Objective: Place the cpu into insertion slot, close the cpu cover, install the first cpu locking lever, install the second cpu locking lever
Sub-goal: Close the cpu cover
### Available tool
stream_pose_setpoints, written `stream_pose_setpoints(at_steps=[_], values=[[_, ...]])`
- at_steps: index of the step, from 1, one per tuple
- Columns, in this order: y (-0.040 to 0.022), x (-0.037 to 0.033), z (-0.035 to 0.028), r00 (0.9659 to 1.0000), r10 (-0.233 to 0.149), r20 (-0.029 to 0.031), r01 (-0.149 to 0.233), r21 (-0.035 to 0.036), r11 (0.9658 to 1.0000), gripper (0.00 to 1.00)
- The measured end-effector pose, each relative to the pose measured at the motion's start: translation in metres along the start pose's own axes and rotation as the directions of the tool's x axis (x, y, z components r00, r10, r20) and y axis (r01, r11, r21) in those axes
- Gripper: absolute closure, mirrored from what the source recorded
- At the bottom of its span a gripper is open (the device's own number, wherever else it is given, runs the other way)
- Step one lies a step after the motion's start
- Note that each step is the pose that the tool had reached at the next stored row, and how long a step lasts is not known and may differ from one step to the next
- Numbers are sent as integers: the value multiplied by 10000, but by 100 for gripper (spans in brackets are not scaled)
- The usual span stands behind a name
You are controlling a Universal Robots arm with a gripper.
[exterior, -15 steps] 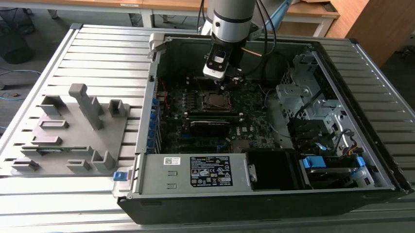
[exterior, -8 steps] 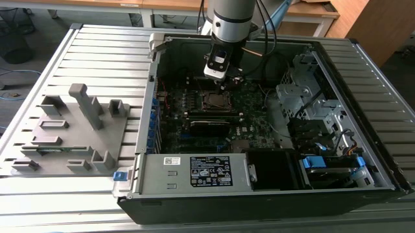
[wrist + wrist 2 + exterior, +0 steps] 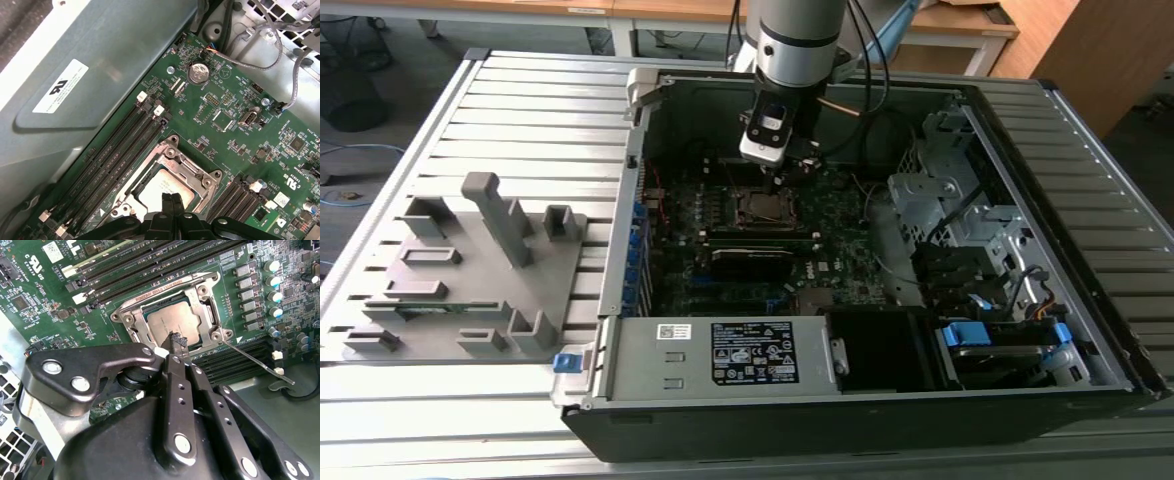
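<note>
The cpu (image 3: 172,320) lies flat in the insertion slot (image 3: 767,207) on the green motherboard, its dull silver top showing through the window of the cpu cover (image 3: 200,295), which lies down over it. In both wrist views my gripper (image 3: 177,342) is shut with nothing in it, and its dark tips hover just above one edge of the cpu (image 3: 160,189). One thin wire locking lever (image 3: 255,362) sticks out sideways from a socket corner, over the memory slots. In the exterior view the gripper (image 3: 779,178) hangs inside the open computer case, right over the socket.
Long black memory slots (image 3: 120,150) run beside the socket. Case walls, a drive cage (image 3: 947,210) and loose cables (image 3: 270,60) close in around the board. A labelled power supply (image 3: 747,352) sits at the case front. A grey fixture block (image 3: 467,270) stands on the slatted table.
</note>
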State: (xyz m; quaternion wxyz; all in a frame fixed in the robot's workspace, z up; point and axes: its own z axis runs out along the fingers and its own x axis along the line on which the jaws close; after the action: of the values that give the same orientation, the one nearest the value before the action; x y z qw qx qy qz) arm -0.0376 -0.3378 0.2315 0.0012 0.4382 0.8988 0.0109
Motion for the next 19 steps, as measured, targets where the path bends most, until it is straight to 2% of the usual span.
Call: stream_pose_setpoints(at_steps=[12,19], values=[[0,0,0,10000,-30,-1,30,0,10000,89],[0,0,0,9998,-180,-4,180,2,9998,89]])
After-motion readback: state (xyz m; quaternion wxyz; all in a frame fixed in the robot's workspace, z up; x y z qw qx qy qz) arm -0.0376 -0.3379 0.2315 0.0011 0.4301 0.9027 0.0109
